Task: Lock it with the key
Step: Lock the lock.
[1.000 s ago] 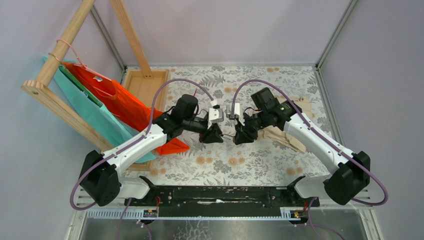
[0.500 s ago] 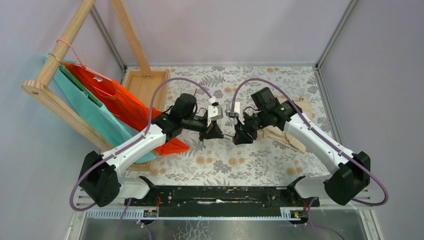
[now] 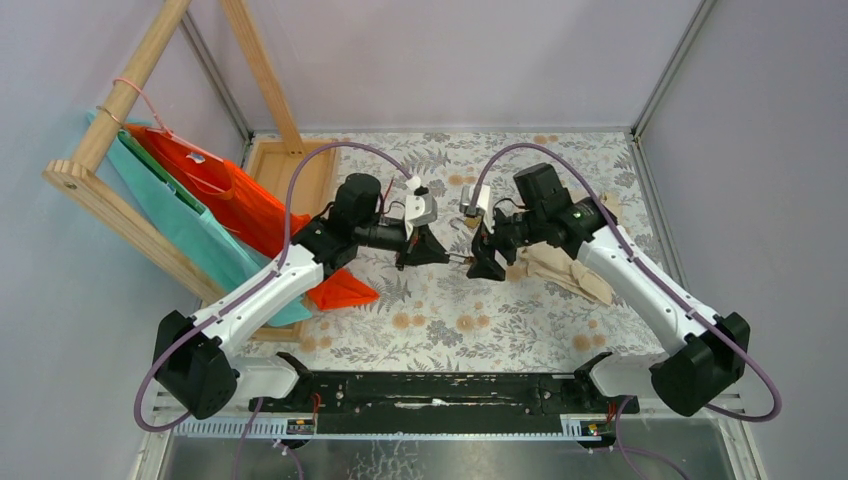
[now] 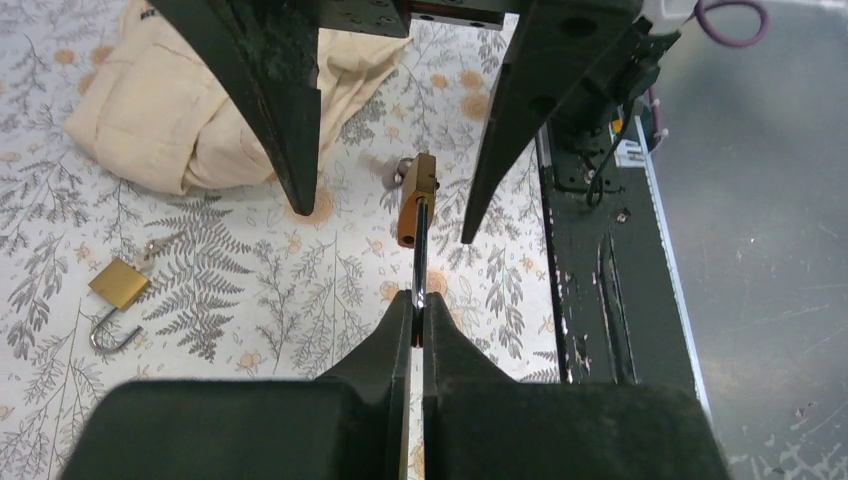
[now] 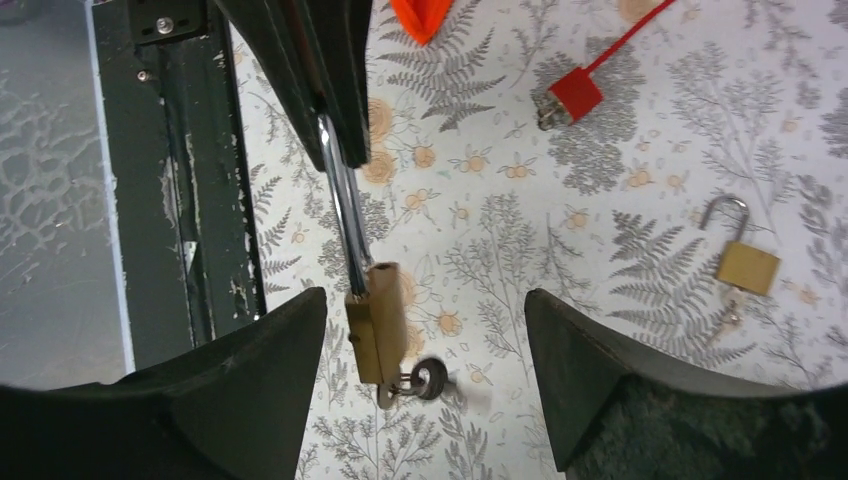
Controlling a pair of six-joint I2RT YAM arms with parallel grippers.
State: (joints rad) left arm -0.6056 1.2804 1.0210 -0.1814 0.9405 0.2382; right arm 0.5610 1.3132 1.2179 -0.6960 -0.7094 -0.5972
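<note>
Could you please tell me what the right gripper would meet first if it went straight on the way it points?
Probably the brass padlock, between the right gripper's open jaws, held by its shackle in the left gripper.

Left arm (image 3: pixel 262 295) and right arm (image 3: pixel 640 285) reach inward, tips almost meeting. Left gripper (image 4: pixel 415 300) pinches tight on the shackle of a brass padlock (image 4: pixel 417 205); right gripper (image 5: pixel 425 300) gapes wide, fingers either side.
</note>
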